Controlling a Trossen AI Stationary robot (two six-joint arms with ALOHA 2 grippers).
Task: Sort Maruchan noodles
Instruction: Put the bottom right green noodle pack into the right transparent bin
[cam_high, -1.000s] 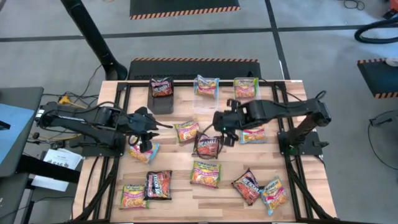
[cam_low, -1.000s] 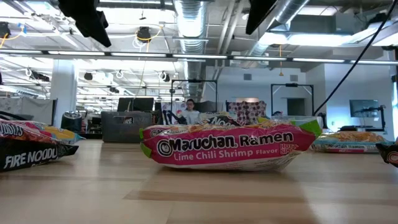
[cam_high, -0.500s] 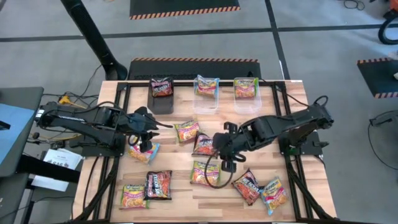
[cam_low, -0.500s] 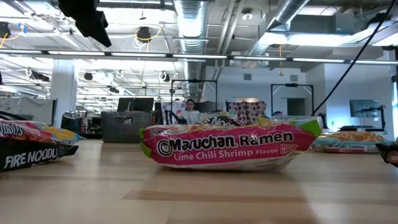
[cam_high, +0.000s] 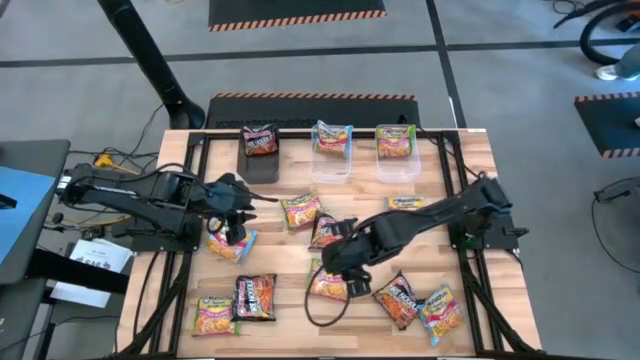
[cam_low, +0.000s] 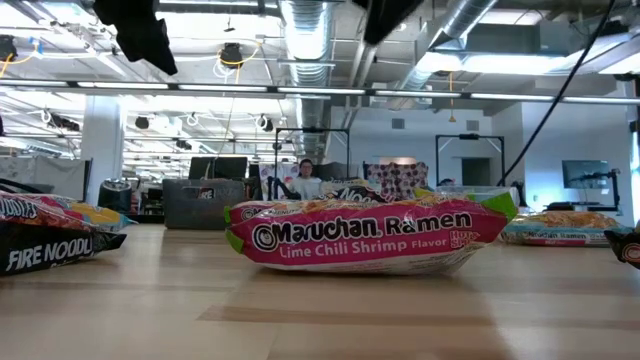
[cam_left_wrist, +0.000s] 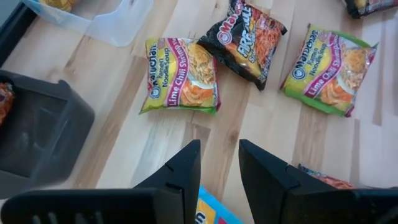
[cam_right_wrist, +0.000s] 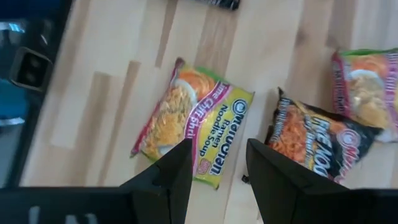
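Maruchan noodle packets lie flat over the wooden table (cam_high: 470, 160). My right gripper (cam_high: 336, 264) hangs open above a green-edged packet (cam_high: 328, 284) near the table's middle front, touching nothing. Its wrist view looks over a yellow-edged packet (cam_right_wrist: 194, 132) and a dark packet (cam_right_wrist: 318, 147). My left gripper (cam_high: 236, 216) hovers open at the left, above a blue-edged packet (cam_high: 232, 244). Past its fingers (cam_left_wrist: 219, 163) lie a yellow-edged packet (cam_left_wrist: 181, 76), a dark packet (cam_left_wrist: 246, 38) and a green-edged one (cam_left_wrist: 329, 70). In the low view a lime chili shrimp packet (cam_low: 370, 238) fills the middle.
At the far edge a black box (cam_high: 260, 152) holds a dark packet, and two clear tubs (cam_high: 332, 150) (cam_high: 396, 150) hold a blue-edged and a green-edged packet. More packets lie at the near left (cam_high: 216, 314) and near right (cam_high: 440, 310). A cable loop (cam_high: 318, 306) hangs under the right arm.
My right gripper has swung from the table's middle toward the near edge and the left, and has sunk lower while turning. It now stands over the green-edged packet. My left gripper has kept its place.
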